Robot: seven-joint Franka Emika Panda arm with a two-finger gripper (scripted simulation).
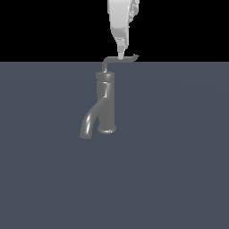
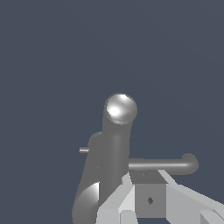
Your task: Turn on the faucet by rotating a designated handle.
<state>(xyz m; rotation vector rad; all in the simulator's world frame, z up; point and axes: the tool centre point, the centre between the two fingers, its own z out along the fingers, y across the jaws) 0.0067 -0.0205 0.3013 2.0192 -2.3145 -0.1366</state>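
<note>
The faucet (image 1: 106, 103) is a small grey tap that stands upright on the dark floor, its thick spout (image 1: 88, 123) curving down toward the exterior view's left. The handle (image 1: 121, 59) is a thin bent rod on top, reaching toward the exterior view's right and ending in an upturned tip (image 1: 135, 57). My gripper (image 1: 120, 54) comes down from above, and its narrow tip rests against the rod's middle. In the wrist view the handle's upturned tip (image 2: 120, 108) is in front of my gripper (image 2: 146, 183), and the handle (image 2: 162, 165) runs along the left of the fingers. The fingers look closed together with nothing between them.
The flat dark blue-grey floor (image 1: 179, 170) spreads all around the tap. A short thin stub (image 2: 84, 150) sticks out on the far side of the tap body in the wrist view. Nothing else shows.
</note>
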